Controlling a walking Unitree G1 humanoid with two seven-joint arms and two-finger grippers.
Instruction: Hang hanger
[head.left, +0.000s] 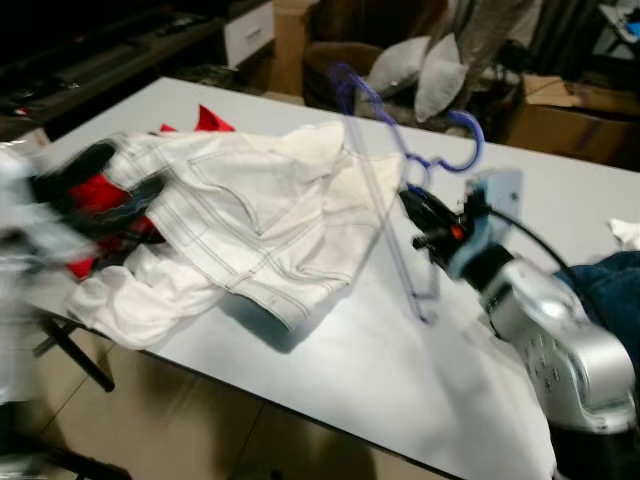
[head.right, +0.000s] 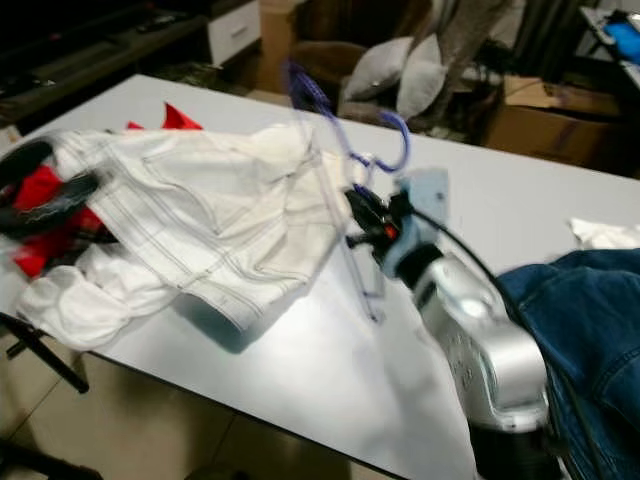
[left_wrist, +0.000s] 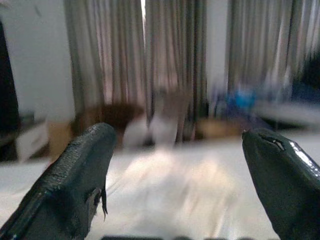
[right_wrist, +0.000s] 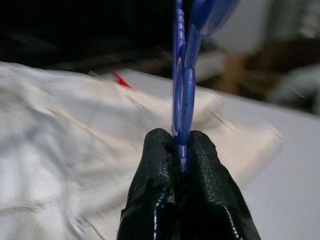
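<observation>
Right gripper (right_wrist: 181, 150) is pinched tight on the blue hanger (head.left: 400, 150), holding it above the white table (head.left: 330, 370); white jacket (head.left: 250, 220) lies just left of it, denim garment (head.right: 580, 310) behind its arm. Left gripper (left_wrist: 180, 165) spread wide, holding nothing, blurred

White table (head.left: 330, 370): white garment (head.left: 260, 230), jeans (head.right: 580, 320).
</observation>
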